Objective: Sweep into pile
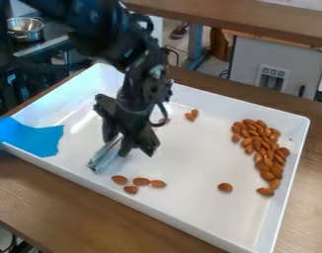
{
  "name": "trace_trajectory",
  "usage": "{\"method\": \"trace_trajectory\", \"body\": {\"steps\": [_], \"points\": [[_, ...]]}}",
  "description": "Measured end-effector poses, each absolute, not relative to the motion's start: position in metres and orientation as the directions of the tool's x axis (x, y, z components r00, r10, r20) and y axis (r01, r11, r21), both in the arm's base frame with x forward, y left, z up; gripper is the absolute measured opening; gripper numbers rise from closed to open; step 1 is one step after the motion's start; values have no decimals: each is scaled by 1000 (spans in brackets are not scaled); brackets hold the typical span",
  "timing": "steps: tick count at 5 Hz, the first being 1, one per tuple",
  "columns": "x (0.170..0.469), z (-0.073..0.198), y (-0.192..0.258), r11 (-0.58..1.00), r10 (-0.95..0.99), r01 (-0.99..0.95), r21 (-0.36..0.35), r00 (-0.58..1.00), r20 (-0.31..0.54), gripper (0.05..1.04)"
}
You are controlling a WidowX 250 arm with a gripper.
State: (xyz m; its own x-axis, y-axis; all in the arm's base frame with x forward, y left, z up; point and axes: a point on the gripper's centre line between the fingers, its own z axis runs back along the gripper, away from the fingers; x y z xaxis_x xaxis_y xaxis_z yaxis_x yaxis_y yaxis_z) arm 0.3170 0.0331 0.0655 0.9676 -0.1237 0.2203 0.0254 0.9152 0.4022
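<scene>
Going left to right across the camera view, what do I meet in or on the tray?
Blue sheet over the tray's edge, metal tool, four loose almonds, two almonds farther back, a lone almond, then the big cluster of almonds.

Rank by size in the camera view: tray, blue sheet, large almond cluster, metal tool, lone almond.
1. Tray
2. Blue sheet and large almond cluster: too alike to rank
3. Metal tool, visible part
4. Lone almond
</scene>
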Motion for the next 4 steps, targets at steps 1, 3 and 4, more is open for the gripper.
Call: {"method": "trace_trajectory", "body": {"steps": [1, 3, 4], "points": [[310, 62, 25, 915, -150, 58, 399, 968, 203, 370], [298, 61, -6, 928, -147, 79, 363, 975, 166, 370], [301, 63, -25, 943, -115, 58, 327, 981, 158, 370]]}}
